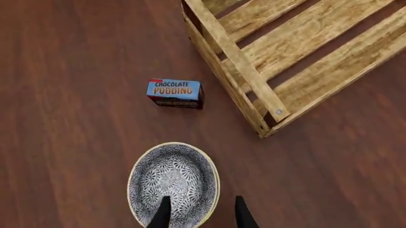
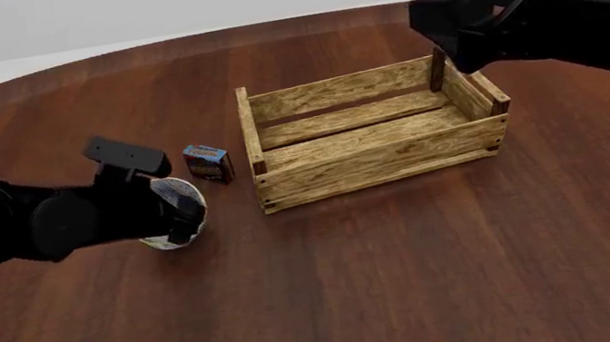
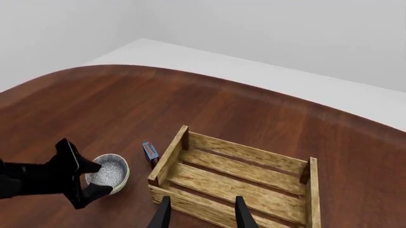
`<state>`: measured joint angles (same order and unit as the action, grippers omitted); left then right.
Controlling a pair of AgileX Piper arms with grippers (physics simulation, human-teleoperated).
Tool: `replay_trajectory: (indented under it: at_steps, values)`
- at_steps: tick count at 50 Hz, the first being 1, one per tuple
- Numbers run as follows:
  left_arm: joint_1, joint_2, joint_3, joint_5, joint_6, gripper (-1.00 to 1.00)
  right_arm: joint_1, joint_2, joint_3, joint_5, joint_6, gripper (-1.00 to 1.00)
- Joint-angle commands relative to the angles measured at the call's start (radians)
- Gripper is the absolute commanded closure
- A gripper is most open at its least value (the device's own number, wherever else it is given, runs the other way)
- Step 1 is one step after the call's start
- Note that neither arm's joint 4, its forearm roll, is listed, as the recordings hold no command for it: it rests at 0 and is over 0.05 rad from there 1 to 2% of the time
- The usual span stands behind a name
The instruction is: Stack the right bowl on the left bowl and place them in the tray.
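On the dark wooden table, left of centre, one patterned bowl is in view, sitting upright with its mouth up; whether a second bowl is nested inside it cannot be told. The left gripper straddles the bowl's rim, one finger inside the bowl and the other outside it; whether the fingers actually pinch the rim cannot be told. One small blue-and-red box, lettered "CHOCOLATE PUDDING", stands between the bowl and the tray, just beside the tray's left end. The single slatted wooden tray sits near the middle of the table, open side up, its long axis running left to right and slightly skewed. The right gripper hangs high above the table over the tray's right end, its fingers parallel with a moderate gap between them and nothing held. In the right wrist view the left arm reaches across to the bowl.
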<state>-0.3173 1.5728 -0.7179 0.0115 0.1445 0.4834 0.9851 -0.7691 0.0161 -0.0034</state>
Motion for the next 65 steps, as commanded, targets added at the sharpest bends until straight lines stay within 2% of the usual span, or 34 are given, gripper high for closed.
replay_trajectory:
  at_steps: [1,42,43,57,65]
  values:
    - [-0.011,0.101,-0.007,-0.052,-0.004,-1.0,-0.003,-0.008,-0.001,0.004,0.004,-1.0]
    - [-0.024,0.243,0.037,-0.179,-0.017,-1.0,-0.001,-0.02,0.0,0.01,0.004,-1.0]
    - [-0.022,0.242,0.038,-0.177,-0.018,1.0,-0.001,-0.02,-0.001,0.01,0.004,-1.0]
    - [-0.042,0.192,0.058,-0.167,-0.032,1.0,-0.002,-0.02,0.001,0.008,0.003,-1.0]
    - [-0.038,0.113,0.067,-0.132,-0.027,1.0,-0.002,-0.027,0.001,0.012,0.004,-1.0]
